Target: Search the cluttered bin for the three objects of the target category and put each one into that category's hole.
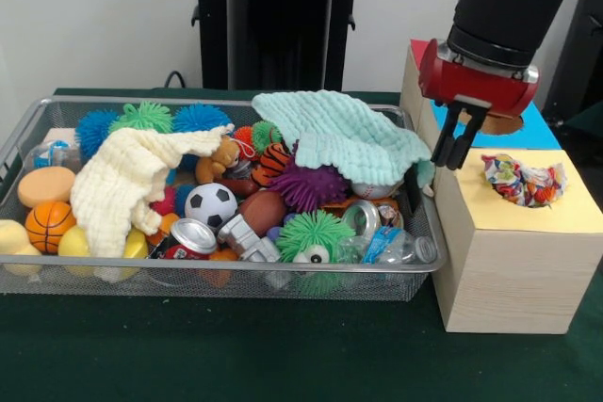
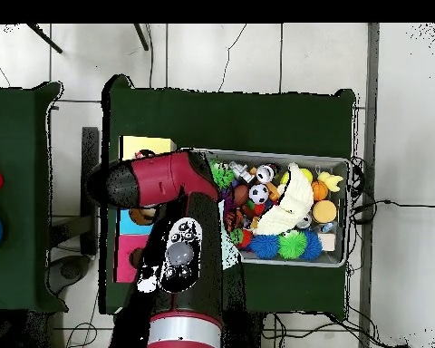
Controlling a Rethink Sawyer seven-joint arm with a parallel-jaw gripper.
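Observation:
A wire bin (image 1: 94, 281) holds a jumble of toys and two cloths: a mint-green one (image 1: 344, 134) at its back right and a cream one (image 1: 127, 176) on the left. A crumpled multicoloured cloth (image 1: 523, 181) sits in the hole of the yellow-topped wooden box (image 1: 556, 216) right of the bin. My gripper (image 1: 450, 155) hangs over the gap between bin and box, left of that cloth, closed and empty. In the overhead view the arm (image 2: 180, 245) hides the gripper; the cream cloth (image 2: 289, 204) shows in the bin (image 2: 341, 163).
The bin also contains spiky balls, a soccer ball (image 1: 210, 202), a basketball (image 1: 49, 223), cans and a green eyeball toy (image 1: 314, 237). Behind the yellow box are blue-topped (image 1: 546, 129) and red-topped (image 1: 417, 47) boxes. Green cloth covers the table.

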